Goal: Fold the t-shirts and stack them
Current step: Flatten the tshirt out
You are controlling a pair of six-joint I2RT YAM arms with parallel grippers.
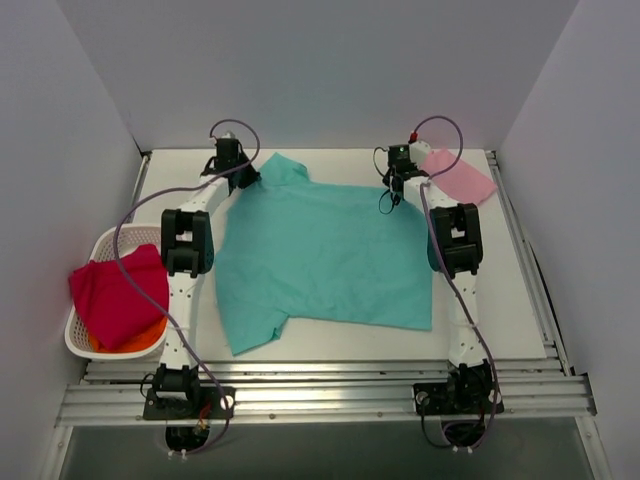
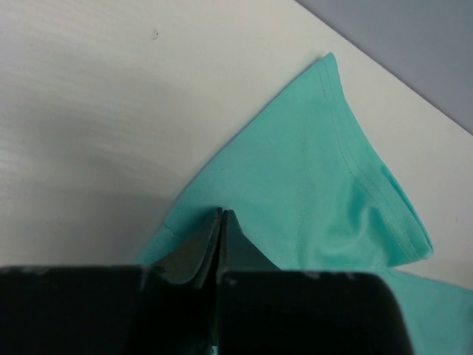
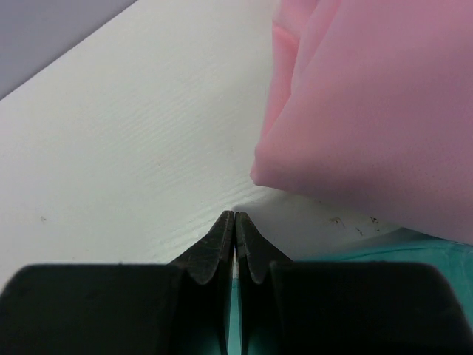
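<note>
The teal-green t-shirt point(image 1: 320, 260) lies spread flat on the white table point(image 1: 510, 270), with one sleeve point(image 2: 347, 148) pointing to the far wall. My left gripper point(image 1: 243, 180) is shut at its far left shoulder, the fingertips point(image 2: 222, 212) closed in the teal fabric point(image 2: 318, 177). My right gripper point(image 1: 393, 195) is shut at the far right corner. Its tips point(image 3: 235, 214) reach just past the teal edge point(image 3: 414, 248), and a teal strip shows between the fingers. The pale pink t-shirt point(image 1: 460, 178) lies folded at the far right, just beyond that gripper point(image 3: 369, 111).
A white lattice basket point(image 1: 100, 240) stands at the left table edge with a red cloth point(image 1: 115, 295) over an orange one point(image 1: 140, 340). Grey walls close in the table on three sides. Aluminium rails point(image 1: 320, 395) run along the near edge.
</note>
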